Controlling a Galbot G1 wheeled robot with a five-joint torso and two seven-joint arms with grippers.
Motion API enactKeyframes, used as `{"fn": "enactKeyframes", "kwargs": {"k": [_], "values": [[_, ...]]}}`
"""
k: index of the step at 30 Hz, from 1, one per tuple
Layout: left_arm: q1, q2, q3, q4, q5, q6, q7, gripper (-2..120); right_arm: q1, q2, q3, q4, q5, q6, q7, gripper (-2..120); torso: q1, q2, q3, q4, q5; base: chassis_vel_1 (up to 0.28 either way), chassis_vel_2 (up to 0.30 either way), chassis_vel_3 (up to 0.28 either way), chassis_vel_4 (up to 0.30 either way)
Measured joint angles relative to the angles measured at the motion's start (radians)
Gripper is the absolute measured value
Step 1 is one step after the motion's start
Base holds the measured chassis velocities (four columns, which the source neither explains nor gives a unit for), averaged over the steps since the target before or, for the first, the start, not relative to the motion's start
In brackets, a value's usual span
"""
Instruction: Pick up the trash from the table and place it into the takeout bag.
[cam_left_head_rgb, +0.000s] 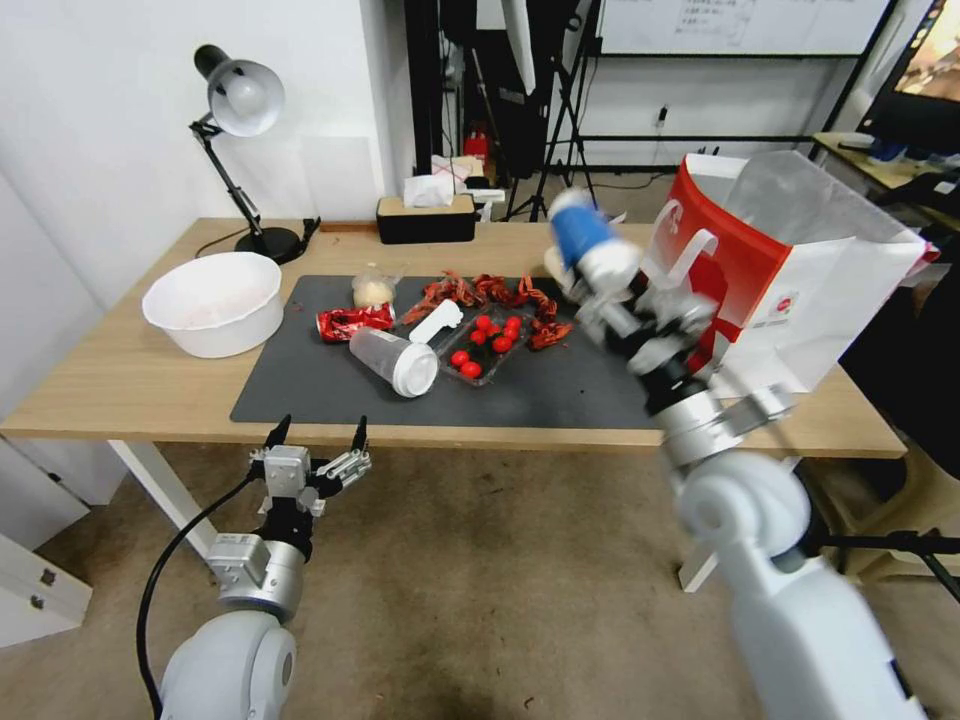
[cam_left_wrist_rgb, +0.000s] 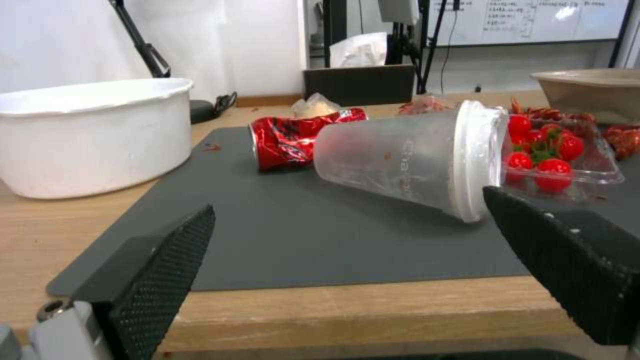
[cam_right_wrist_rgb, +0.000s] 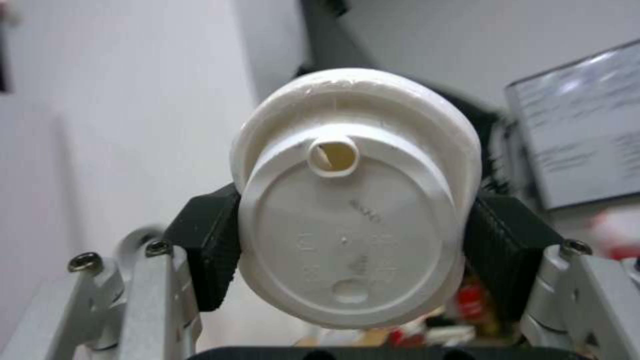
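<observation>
Left gripper: parked just in front of the near table edge, fingers spread, nothing between them
Table: light wood, dark grey mat across the middle
Clear cup: on its side on the mat, white lid on, faint embossed lettering, unreadable
Crushed red can: on the mat just behind the clear cup
Small clear bag: beige lump inside, at the mat's far edge
Right gripper: raised over the table beside the takeout bag, pads pinching the blue cup
Blue cup: white lid dented, embossed marks unreadable
Takeout bag: red and white, small round logo, at the table's right end
Room: white walls, black desk lamp, whiteboard behind
</observation>
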Motion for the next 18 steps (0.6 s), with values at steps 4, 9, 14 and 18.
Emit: {"fn": "enactKeyframes", "kwargs": {"k": [4,9,14,18], "values": [[0.003,-0.001,0.000,-0.002,0.005,-0.005,0.000,100,0.050,-0.053,0.109,-0.007,0.052,-0.072,0.132,67,0.000,0.000,0.000,-0.0002,-0.0002,0.000,0.000,0.000,0.000],[0.003,-0.002,0.002,0.000,0.016,-0.009,0.000,100,0.087,-0.102,0.174,-0.045,0.120,-0.135,0.269,67,0.000,0.000,0.000,-0.0002,-0.0001,0.000,0.000,0.000,0.000],[0.003,-0.009,0.014,0.002,0.031,-0.010,0.001,100,0.147,-0.144,0.170,-0.115,0.157,-0.224,0.471,67,0.000,0.000,0.000,-0.0002,0.0000,0.000,0.000,0.000,0.000],[0.005,-0.012,0.016,0.002,0.039,-0.013,0.002,100,0.181,-0.145,0.133,-0.150,0.176,-0.264,0.546,67,0.000,0.000,0.000,0.0001,0.0000,0.000,0.000,0.000,0.000]]}}
